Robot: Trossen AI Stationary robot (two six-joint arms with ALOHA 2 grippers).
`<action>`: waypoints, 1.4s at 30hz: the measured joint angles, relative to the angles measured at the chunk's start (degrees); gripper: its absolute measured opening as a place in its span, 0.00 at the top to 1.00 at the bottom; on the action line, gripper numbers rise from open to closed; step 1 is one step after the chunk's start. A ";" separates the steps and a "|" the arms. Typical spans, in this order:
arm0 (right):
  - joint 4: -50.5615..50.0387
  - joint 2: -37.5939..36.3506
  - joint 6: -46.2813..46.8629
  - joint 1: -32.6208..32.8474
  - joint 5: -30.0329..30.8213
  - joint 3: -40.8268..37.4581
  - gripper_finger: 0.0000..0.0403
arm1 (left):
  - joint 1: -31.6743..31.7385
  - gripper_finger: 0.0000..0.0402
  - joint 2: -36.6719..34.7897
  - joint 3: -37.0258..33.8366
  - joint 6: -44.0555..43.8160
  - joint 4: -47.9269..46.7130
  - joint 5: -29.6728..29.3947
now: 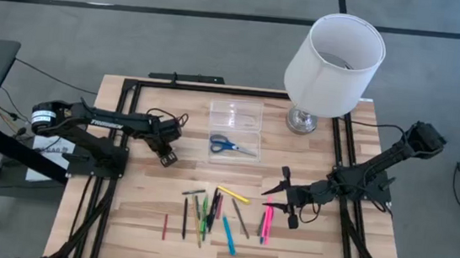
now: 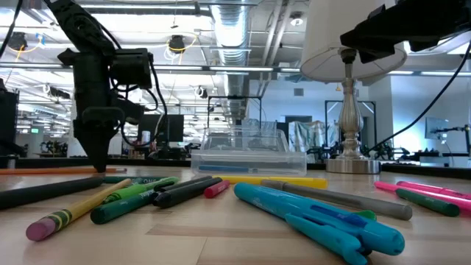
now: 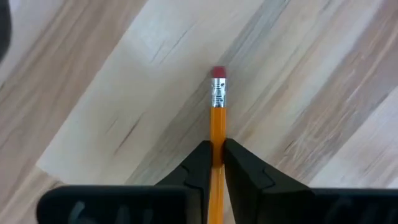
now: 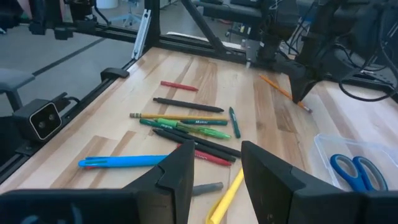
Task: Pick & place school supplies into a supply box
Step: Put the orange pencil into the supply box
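Left arm reaches in from its base at the table's left edge, forearm stretched toward the middle, wrist bent so the left gripper (image 1: 168,159) points straight down at the wood. In the low view it stands as a dark vertical column with its tip on the tabletop. The wrist view tells the story: both fingers (image 3: 200,163) are pressed in on an orange pencil (image 3: 217,118), pinching its shaft just below the metal band, pink eraser end sticking out ahead over bare planks. From the right wrist view that pencil lies flat on the table, slanting away from the gripper tip.

Right arm comes in from the table's right edge, elbow folded, forearm running low and nearly level toward the centre. The right gripper (image 1: 285,185) hovers above the table with its fingers spread and nothing between them, just beside the pink markers (image 1: 266,221).

The box (image 1: 235,126) sits at the table's centre-back, clear, lid off to its far side, with the scissors (image 1: 232,146) already lying inside. The lamp (image 1: 334,67) stands just right of it. The rest of the pens (image 1: 209,212) lie scattered near the front edge, between the two grippers, well apart from the box.
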 joint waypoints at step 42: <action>-0.59 0.00 0.00 0.00 0.00 0.02 0.69 | 0.85 0.70 3.10 1.19 3.57 -3.14 3.10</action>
